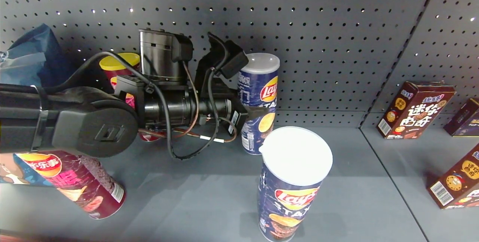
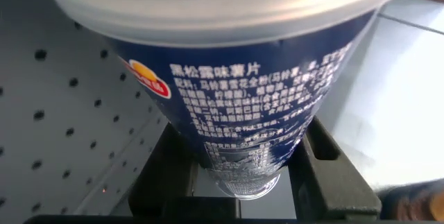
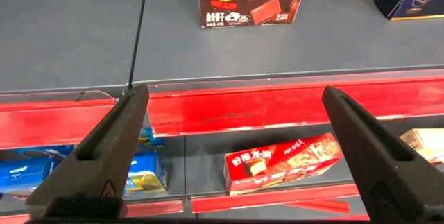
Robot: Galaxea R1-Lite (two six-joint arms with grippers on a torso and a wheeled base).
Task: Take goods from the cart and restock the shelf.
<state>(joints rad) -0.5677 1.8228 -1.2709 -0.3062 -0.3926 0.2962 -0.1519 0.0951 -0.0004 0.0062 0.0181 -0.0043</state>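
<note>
A blue chip can (image 1: 258, 85) with a white lid stands upright at the back of the grey shelf (image 1: 194, 197), close to the pegboard wall. My left gripper (image 1: 258, 108) comes in from the left and is shut on the blue chip can around its middle. In the left wrist view the blue chip can (image 2: 250, 99) sits between the two dark fingers (image 2: 326, 172). My right gripper (image 3: 236, 148) hangs open with nothing in it, facing lower shelves with red price rails (image 3: 277, 106).
A second blue can (image 1: 293, 186) stands in front. A red can (image 1: 86, 186) leans at the front left, and a yellow-lidded can (image 1: 119, 64) and a blue bag (image 1: 33, 55) stand behind my arm. Brown boxes (image 1: 415, 109) fill the right bay. Free shelf lies between the cans.
</note>
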